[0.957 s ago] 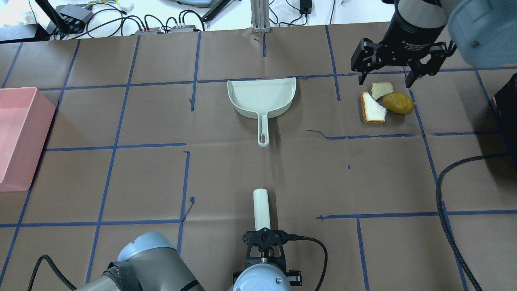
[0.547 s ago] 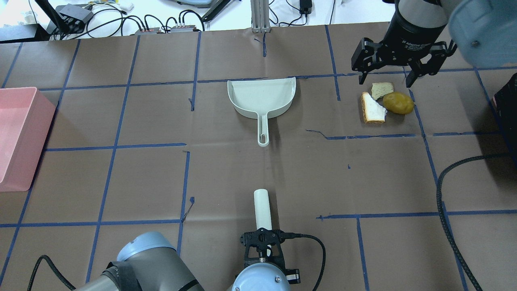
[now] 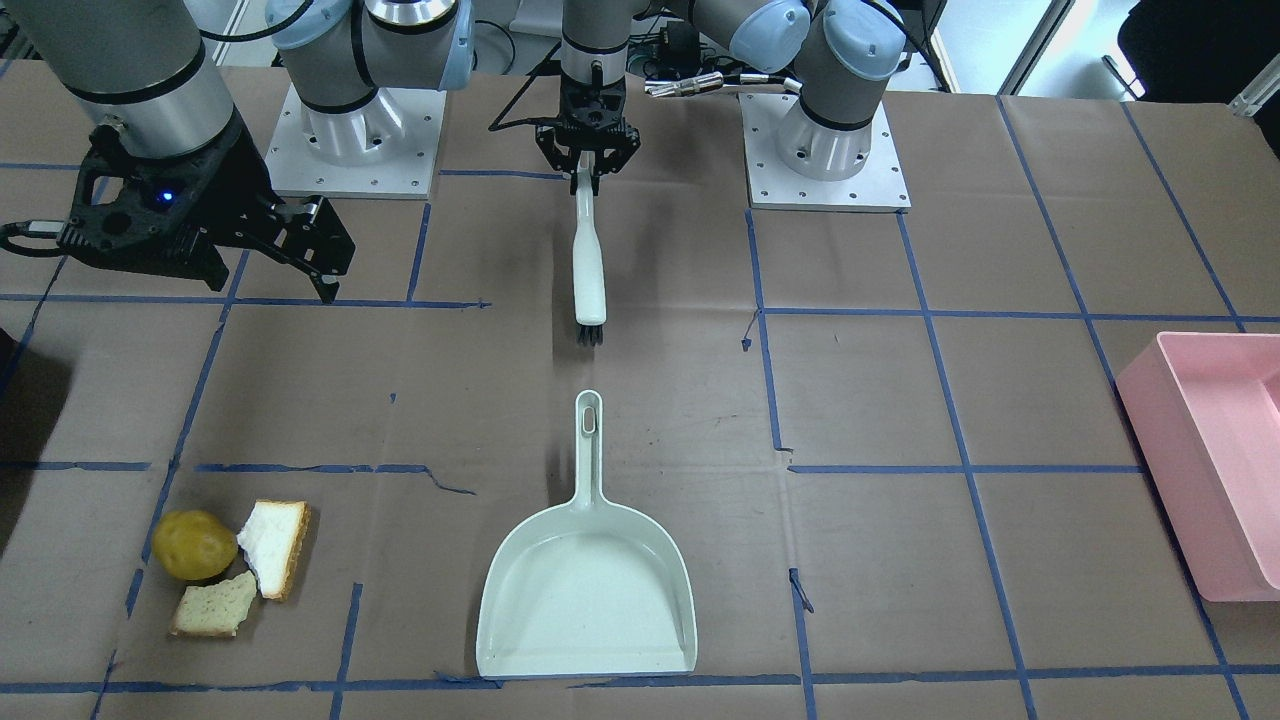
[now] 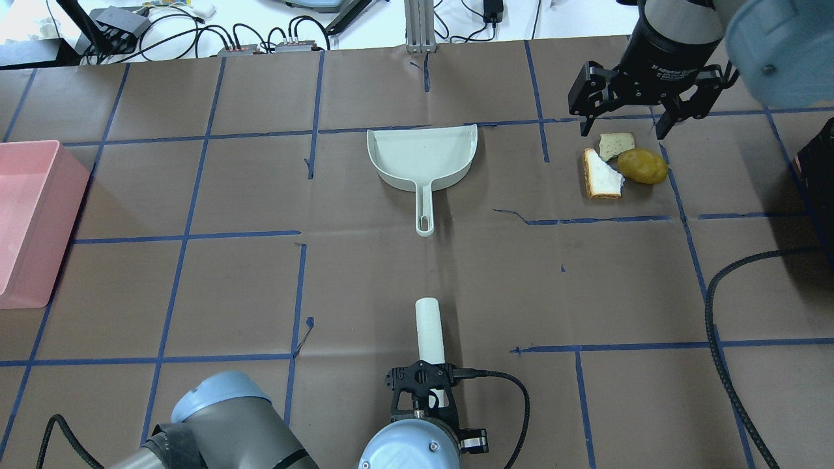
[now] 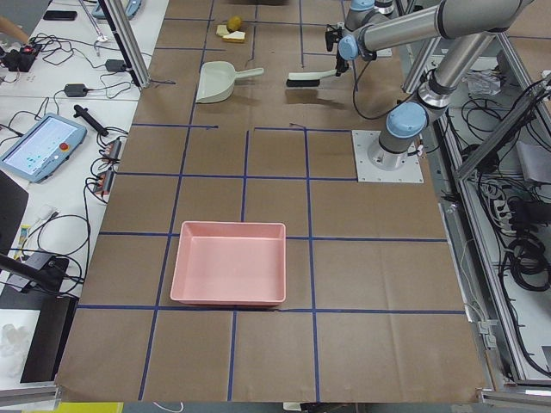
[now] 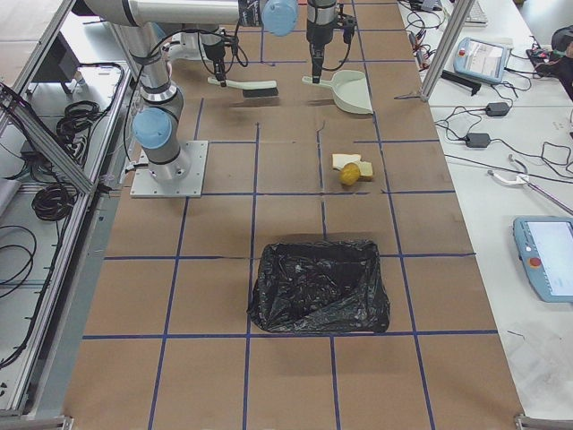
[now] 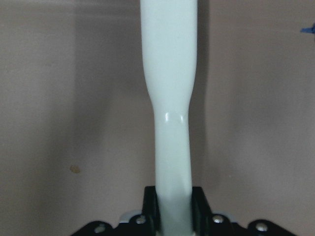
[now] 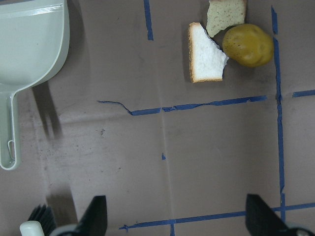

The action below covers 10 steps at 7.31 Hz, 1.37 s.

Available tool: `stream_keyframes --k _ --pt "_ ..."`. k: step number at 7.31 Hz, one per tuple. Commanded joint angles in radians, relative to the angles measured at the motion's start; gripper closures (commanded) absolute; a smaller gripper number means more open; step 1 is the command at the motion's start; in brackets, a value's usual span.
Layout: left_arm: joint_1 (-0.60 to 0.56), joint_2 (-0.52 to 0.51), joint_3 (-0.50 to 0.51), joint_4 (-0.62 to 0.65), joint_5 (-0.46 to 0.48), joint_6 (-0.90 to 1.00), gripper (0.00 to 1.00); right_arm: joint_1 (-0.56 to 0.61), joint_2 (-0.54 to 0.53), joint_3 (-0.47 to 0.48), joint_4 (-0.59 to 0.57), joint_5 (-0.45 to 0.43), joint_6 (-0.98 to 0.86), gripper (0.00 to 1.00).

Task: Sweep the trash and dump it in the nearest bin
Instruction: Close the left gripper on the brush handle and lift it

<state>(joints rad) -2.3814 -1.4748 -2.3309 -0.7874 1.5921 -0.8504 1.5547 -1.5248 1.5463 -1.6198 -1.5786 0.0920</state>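
The trash lies together at the table's far right: a yellow-brown potato lump (image 4: 642, 165), a white bread slice (image 4: 602, 176) and a torn tan bread piece (image 4: 616, 143). They also show in the front view: lump (image 3: 194, 545), slice (image 3: 275, 545), torn piece (image 3: 213, 608). My right gripper (image 4: 622, 129) hangs open and empty above them. My left gripper (image 4: 422, 384) is shut on the handle of a white brush (image 4: 430, 329), whose black bristles (image 3: 590, 335) point at the dustpan (image 4: 422, 156). The pale green dustpan lies mid-table, its handle toward the brush.
A pink bin (image 4: 26, 221) stands at the table's left edge. A black bag-lined bin (image 6: 320, 285) stands at the right end, near the trash. A black cable (image 4: 717, 312) loops over the right side. Blue tape lines grid the brown table cover.
The left gripper and the brush have shifted slightly to the right. The right gripper has stayed open above the trash, hardly moving.
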Motion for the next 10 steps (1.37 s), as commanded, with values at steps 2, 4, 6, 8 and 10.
stream_keyframes --k 2,4,6,8,10 --pt "0.179 0.138 0.004 -0.163 0.005 0.176 0.86 0.001 0.000 0.000 0.000 0.000 -0.003 0.00" --pt "0.336 0.152 0.107 -0.305 0.005 0.371 0.86 0.002 0.000 0.002 0.000 0.000 -0.002 0.00" --pt "0.555 0.131 0.227 -0.470 -0.004 0.589 0.86 0.002 -0.003 -0.006 -0.002 -0.001 0.000 0.00" --pt "0.719 0.100 0.344 -0.643 -0.004 0.617 0.89 0.005 0.003 -0.008 -0.002 0.002 0.000 0.00" --pt "0.780 0.039 0.464 -0.653 0.000 0.876 0.91 0.007 0.014 -0.008 0.000 0.002 -0.002 0.00"
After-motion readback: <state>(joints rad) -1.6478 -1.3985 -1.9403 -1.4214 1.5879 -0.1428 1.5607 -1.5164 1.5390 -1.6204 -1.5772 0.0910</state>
